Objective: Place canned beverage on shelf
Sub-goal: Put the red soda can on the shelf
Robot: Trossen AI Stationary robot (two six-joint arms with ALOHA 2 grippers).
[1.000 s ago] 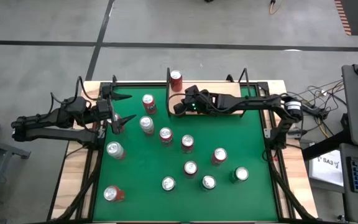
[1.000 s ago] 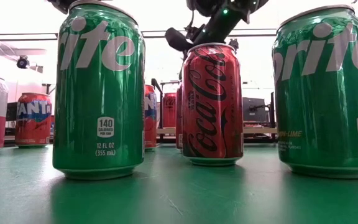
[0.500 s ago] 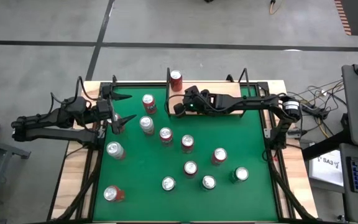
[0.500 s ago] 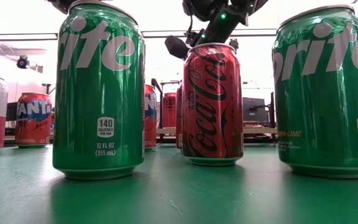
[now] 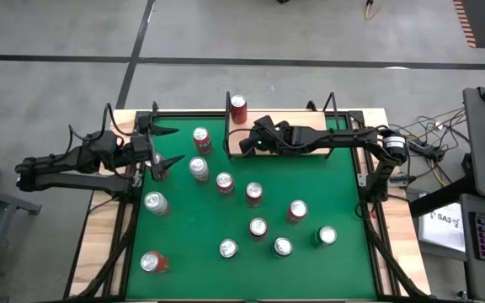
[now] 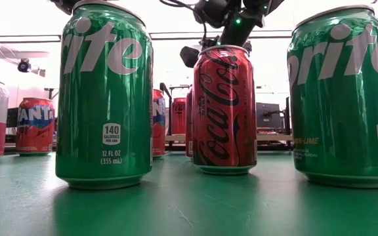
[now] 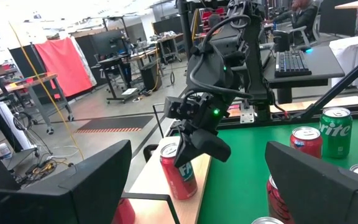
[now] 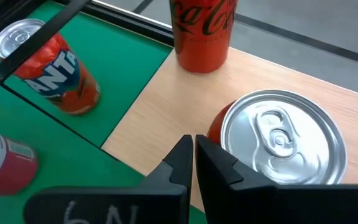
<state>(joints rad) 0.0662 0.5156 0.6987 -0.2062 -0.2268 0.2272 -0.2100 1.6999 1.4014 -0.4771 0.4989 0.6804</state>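
Note:
The shelf (image 8: 160, 106), a light wood board with black uprights, lies at the table's far edge. Two cans stand upright on it: a red Coca-Cola can (image 8: 201, 31) at its far left corner (image 5: 238, 105) and a red can with a silver top (image 8: 278, 137). My right gripper (image 8: 193, 155) is shut and slants down at the shelf's left end (image 5: 247, 143), its tips right beside that second can's top rim. In the left wrist view the tips (image 7: 204, 149) hang at a red can's top (image 7: 178, 171). My left gripper (image 5: 160, 147) waits open and level at the table's left side. My right gripper's shut fingertips (image 8: 207, 158) stand close against the upper side of the silver-topped can (image 8: 219, 134), coming slanting down from the table's right. I cannot tell whether they touch it. The can stands upright on the shelf board.
Several more cans stand upright on the green felt: a Fanta can (image 8: 48, 62) just left of the shelf, others mid-table (image 5: 253, 194), and Sprite (image 6: 104, 98) and Coca-Cola (image 6: 223, 108) cans nearer the front edge. Black frame rails border the table.
My right gripper has tipped its fingers further downward and its tips have sunk a little toward the shelf, staying shut. The cans have kept their places.

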